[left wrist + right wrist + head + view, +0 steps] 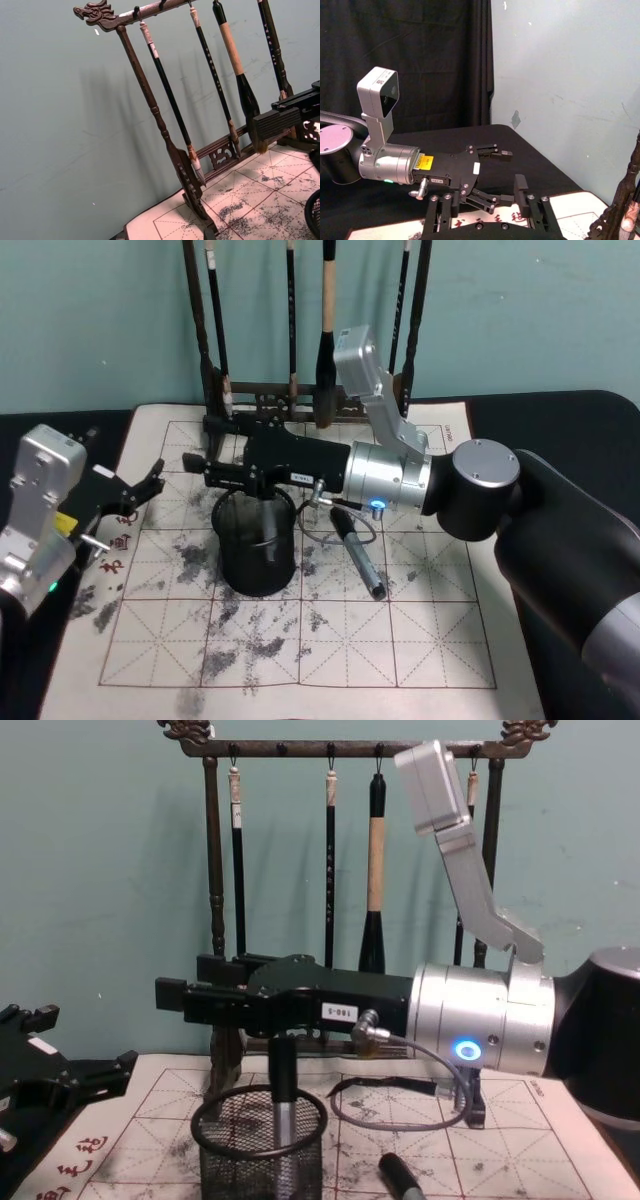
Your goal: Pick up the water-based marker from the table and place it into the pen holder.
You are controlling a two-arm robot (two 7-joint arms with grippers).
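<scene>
Marker (282, 1085) is in the pen holder (240, 1170), standing near upright, lower half behind the mesh, top poking out above the rim. The holder sits on the white gridded mat (350, 660), left of centre.

Your right gripper (190, 982) hangs directly over the holder, reaching in from 3 o'clock and pointing to 9. Its fingers (530, 200) are partly open with nothing between them. The marker's top ends just under the gripper body, behind the fingertips. You can't tell from the chest view whether they touch.

A second marker (360, 558) lies flat on the mat at the holder's 3 to 4 o'clock, close beside it but apart, under the right wrist.

Left gripper (150, 483) sits at the holder's 9 o'clock over the mat's edge, fingers splayed wide, holding nothing.

Brush rack (215, 380) stands at 12 o'clock on the mat's far edge, brushes hanging.
</scene>
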